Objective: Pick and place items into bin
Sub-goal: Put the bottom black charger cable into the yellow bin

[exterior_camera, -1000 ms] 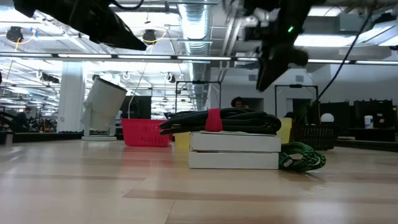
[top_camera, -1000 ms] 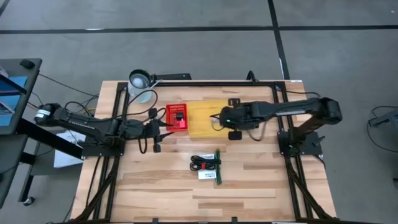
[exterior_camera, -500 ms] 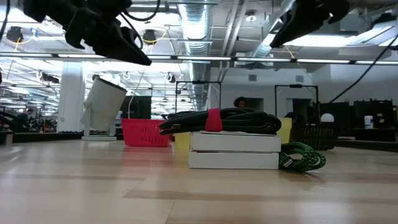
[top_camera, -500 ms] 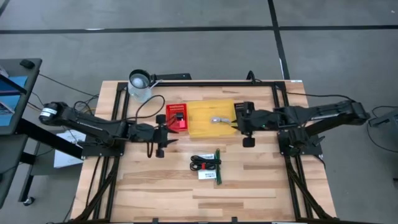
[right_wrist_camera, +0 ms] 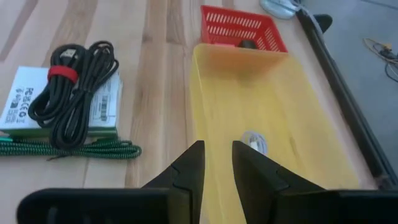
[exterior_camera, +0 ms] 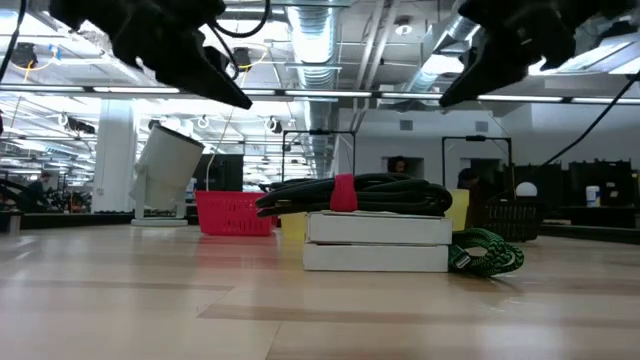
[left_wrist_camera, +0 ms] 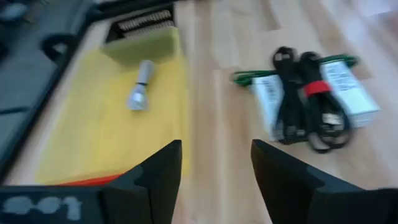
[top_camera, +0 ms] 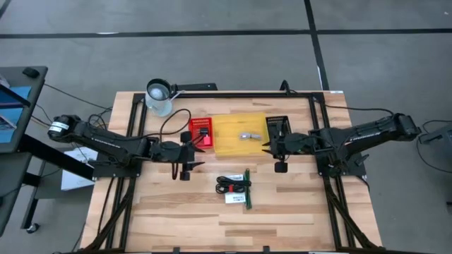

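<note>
Two bins sit side by side at the back of the surface (top_camera: 296, 212): a yellow bin (top_camera: 240, 135) and, touching its left edge, a small red basket (top_camera: 201, 132).

Done so far, as I read it: a small silver piece (top_camera: 246, 135) lies inside the yellow bin, and a small black piece (top_camera: 203, 131) sits in the red basket.

Left to do: one pile nearer the front. Two stacked white printed boxes lie on the surface, the coiled black cable (top_camera: 232, 185) with its red tie rests on top of them, and the slim green stick (top_camera: 248, 189) lies along the boxes' right side. From the right wrist view it looks more like a braided green cord than a rigid stick. I judge the job a bit under half done.

Left end effector (top_camera: 192, 152): in the air just in front of the red basket, fingers apart, nothing between them. The pile is near, ahead and to its right; its wrist view shows the cable and boxes beyond the open fingers.

Right end effector (top_camera: 267, 145): at the yellow bin's right edge, fingers (right_wrist_camera: 186, 168) close together with a narrow gap, holding nothing I can see. The pile is in front of it, to its left.

A white lamp-like device stands at the back left corner, untouched.
</note>
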### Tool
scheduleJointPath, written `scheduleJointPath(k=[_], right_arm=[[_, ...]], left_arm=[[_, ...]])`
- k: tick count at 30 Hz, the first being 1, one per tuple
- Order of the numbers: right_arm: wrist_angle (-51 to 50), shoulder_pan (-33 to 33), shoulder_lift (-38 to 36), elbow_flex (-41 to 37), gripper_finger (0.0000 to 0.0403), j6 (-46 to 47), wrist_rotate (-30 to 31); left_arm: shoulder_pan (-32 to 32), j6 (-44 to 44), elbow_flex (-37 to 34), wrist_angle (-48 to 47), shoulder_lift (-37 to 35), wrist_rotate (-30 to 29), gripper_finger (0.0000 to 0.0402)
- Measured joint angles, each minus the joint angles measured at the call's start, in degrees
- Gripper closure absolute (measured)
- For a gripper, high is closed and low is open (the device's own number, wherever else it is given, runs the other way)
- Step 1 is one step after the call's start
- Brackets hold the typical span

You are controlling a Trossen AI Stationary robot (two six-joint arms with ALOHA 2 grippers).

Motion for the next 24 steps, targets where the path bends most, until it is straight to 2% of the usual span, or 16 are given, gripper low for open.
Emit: scheduleJointPath(k=[8, 16, 24], right_arm=[[5.8, 0.0, 0.0, -3.6, 0.0325, 0.2, 0.2], [9.5, -0.3, 0.0, -4.3, 0.0325, 0.1, 5.2], [8.9, -0.3, 0.0, -4.3, 0.0325, 2.6, 12.1]], left_arm=[[-0.7, -4.0, 6.6, -5.1, 4.4, 9.2, 0.0207], [-3.3, -4.4, 17.3, -12.4, 16.1, 11.0, 0.0207], [-4.3, -6.0, 29.4, -21.5, 27.7, 13.8, 0.0207]])
